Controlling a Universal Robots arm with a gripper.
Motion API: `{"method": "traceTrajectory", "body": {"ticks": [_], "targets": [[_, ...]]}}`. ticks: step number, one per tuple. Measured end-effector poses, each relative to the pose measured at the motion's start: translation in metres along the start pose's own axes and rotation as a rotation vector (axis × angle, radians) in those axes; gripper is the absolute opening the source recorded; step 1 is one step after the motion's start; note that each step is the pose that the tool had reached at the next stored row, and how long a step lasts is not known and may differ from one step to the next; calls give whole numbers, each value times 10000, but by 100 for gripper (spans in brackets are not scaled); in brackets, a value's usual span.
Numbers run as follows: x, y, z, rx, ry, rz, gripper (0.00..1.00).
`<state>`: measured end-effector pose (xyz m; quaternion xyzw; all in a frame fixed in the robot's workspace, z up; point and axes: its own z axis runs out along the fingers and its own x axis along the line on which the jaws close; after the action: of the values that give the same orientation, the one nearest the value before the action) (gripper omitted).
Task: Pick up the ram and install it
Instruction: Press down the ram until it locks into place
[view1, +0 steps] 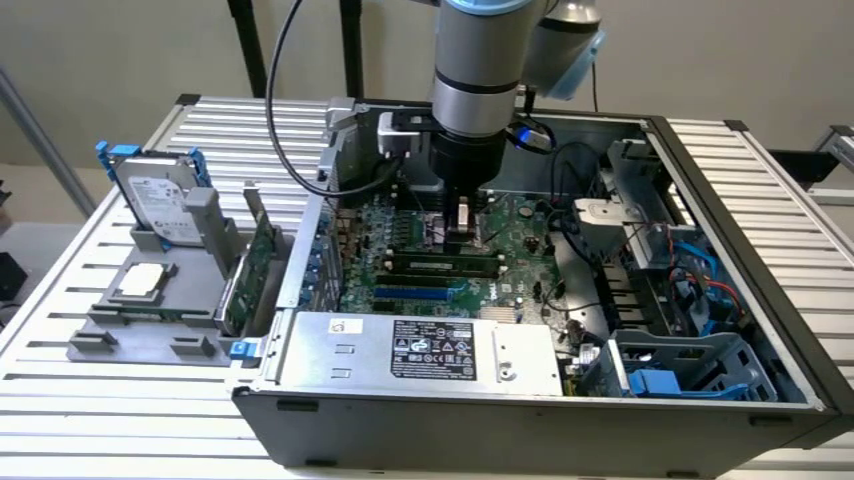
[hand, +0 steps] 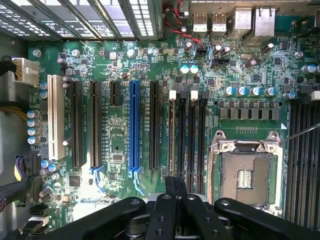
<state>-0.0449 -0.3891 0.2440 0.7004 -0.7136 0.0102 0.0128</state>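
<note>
Black tool low over the green motherboard.
Its shut fingers are at the top of a thin green ram stick, seen edge-on, already in its slot.

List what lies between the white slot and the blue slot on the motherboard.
In the wrist view: two long black slots and a short black slot.

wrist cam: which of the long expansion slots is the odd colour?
The blue slot, standing between black slots; the white slot sits at the row's end.
</note>
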Motion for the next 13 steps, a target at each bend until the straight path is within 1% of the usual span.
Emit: {"method": "traceTrajectory", "body": {"ticks": [9, 10, 13], "targets": [[0, 0, 5, 0, -1, 0, 0], [0, 0, 12, 0, -5, 0, 0], [-1, 0, 46, -1, -53, 0, 0]]}}
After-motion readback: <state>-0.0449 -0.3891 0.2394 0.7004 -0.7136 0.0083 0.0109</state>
